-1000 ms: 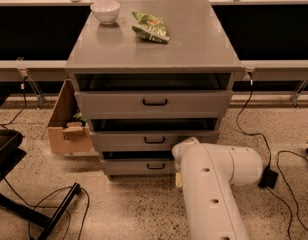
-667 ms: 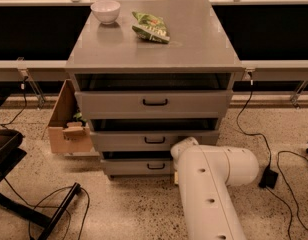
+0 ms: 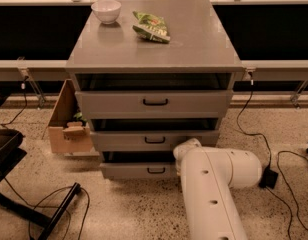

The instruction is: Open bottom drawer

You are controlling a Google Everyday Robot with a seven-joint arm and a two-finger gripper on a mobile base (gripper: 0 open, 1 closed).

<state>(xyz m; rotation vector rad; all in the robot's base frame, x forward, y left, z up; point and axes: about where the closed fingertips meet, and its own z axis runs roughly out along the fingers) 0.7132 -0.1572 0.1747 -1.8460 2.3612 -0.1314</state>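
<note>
Bottom drawer (image 3: 139,171) edged outward, end effector (hidden behind arm (image 3: 210,184)) beside it.

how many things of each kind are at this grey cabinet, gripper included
grey drawers: 3 (top, middle, bottom drawer)
white bowl: 1
green snack bag: 1
cardboard box: 1
gripper: 1, at the bottom drawer's right end, mostly behind the arm
total: 7

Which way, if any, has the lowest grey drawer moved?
Yes, slightly: the grey bottom drawer slid out toward the camera, widening the dark gap under the grey middle drawer. The gripper is hidden behind the white arm at its right end.
</note>
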